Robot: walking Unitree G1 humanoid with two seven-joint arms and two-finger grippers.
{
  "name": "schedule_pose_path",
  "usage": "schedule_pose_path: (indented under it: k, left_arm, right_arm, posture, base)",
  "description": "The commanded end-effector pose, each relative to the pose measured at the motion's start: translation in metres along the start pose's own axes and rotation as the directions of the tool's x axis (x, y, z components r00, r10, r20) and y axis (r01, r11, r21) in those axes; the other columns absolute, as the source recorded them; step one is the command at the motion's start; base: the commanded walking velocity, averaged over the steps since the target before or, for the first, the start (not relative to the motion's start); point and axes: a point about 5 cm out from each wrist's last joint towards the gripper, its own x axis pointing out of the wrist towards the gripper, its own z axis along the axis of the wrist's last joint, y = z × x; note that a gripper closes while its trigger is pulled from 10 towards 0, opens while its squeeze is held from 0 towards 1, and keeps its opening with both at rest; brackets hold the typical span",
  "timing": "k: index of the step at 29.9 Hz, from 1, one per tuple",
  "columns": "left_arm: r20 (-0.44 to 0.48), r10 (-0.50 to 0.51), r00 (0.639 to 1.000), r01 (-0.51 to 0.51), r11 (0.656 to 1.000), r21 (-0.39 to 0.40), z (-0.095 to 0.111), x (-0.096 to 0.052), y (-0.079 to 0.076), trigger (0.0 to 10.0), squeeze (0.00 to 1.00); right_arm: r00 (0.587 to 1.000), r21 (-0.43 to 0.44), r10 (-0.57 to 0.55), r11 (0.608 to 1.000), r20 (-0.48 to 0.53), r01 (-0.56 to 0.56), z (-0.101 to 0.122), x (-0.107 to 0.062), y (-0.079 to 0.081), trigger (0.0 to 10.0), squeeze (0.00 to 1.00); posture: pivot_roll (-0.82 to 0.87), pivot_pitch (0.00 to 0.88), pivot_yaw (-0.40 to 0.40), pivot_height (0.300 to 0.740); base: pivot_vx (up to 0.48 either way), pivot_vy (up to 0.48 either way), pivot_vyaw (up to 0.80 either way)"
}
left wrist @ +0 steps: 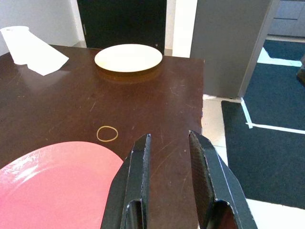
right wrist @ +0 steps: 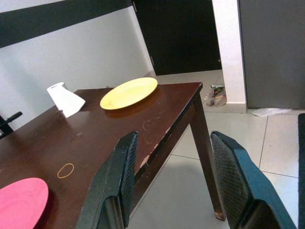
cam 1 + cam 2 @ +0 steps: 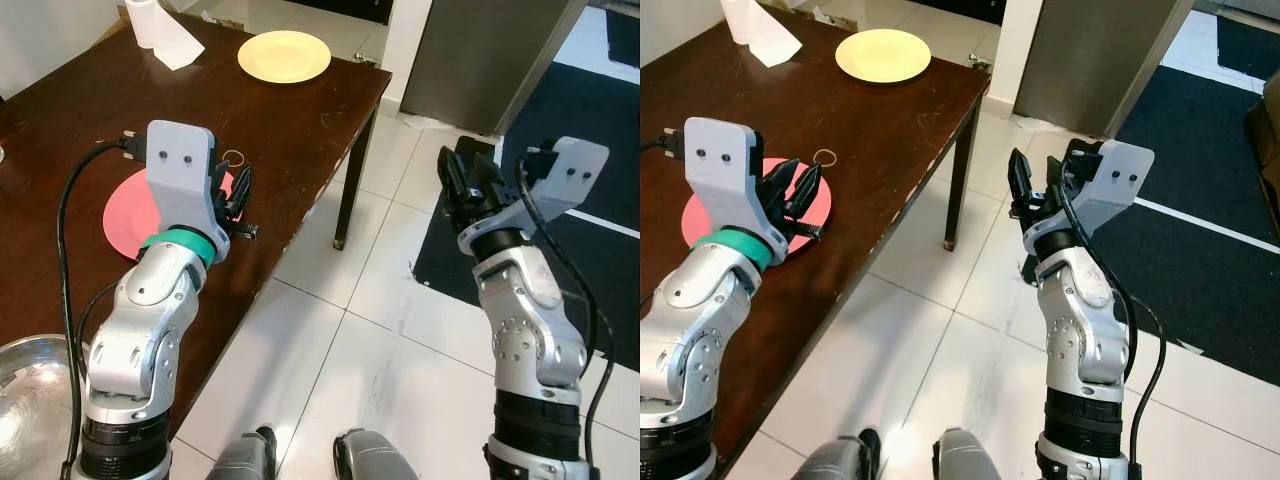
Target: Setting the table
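A pink plate (image 3: 125,215) lies near the front edge of the dark wooden table (image 3: 290,120). A yellow plate (image 3: 284,56) sits at the table's far right corner. My left gripper (image 3: 238,195) hovers well above the table; in the left wrist view its fingers (image 1: 143,162) stand slightly apart, open and empty. My right gripper (image 3: 470,175) is raised over the tiled floor to the right of the table, apart from it. It is open wide with nothing between its fingers (image 2: 121,167).
A rubber band (image 3: 233,157) lies on the table just beyond the pink plate. A paper towel roll (image 3: 160,30) stands at the back, a metal bowl (image 3: 30,400) at the near left. A grey cabinet (image 3: 480,60) and a dark mat (image 3: 590,120) are to the right.
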Motion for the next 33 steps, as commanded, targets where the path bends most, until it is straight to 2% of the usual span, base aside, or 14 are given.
schedule_pose_path:
  k: [1,16,22,33]
  left_arm:
    - [-0.016,-0.001,1.0,0.001,1.0,0.003,-0.0044,0.0007,-0.0009,10.0,0.0]
    - [-0.023,0.017,1.0,-0.016,1.0,0.025,-0.0065,0.0032,0.0008,10.0,0.0]
    - [-0.022,0.021,1.0,-0.021,1.0,-0.001,-0.0063,0.0038,0.0014,10.0,0.0]
    - [-0.03,0.026,0.999,-0.026,1.0,0.004,-0.0087,0.0036,0.0007,10.0,0.0]
  right_arm:
    - [1.0,-0.001,-0.016,1.0,-0.017,0.016,-0.0041,0.0,-0.002,10.0,0.0]
    - [1.0,-0.005,-0.013,1.0,-0.025,0.013,-0.0062,0.0022,-0.0016,10.0,0.0]
    - [0.999,-0.007,-0.017,1.0,-0.031,0.016,-0.0081,0.0023,-0.0021,10.0,0.0]
    - [0.999,-0.007,-0.019,1.0,-0.035,0.019,-0.0088,0.0027,-0.0029,10.0,0.0]
  posture:
    - [-0.12,0.001,0.038,0.74]
    - [-0.11,0.0,0.043,0.74]
    - [-0.11,0.0,0.043,0.74]
    - [-0.1,0.0,0.04,0.74]
  base:
    - [0.0,0.0,0.0]
    - [0.0,0.0,0.0]
    - [0.0,0.0,0.0]
    - [0.0,0.0,0.0]
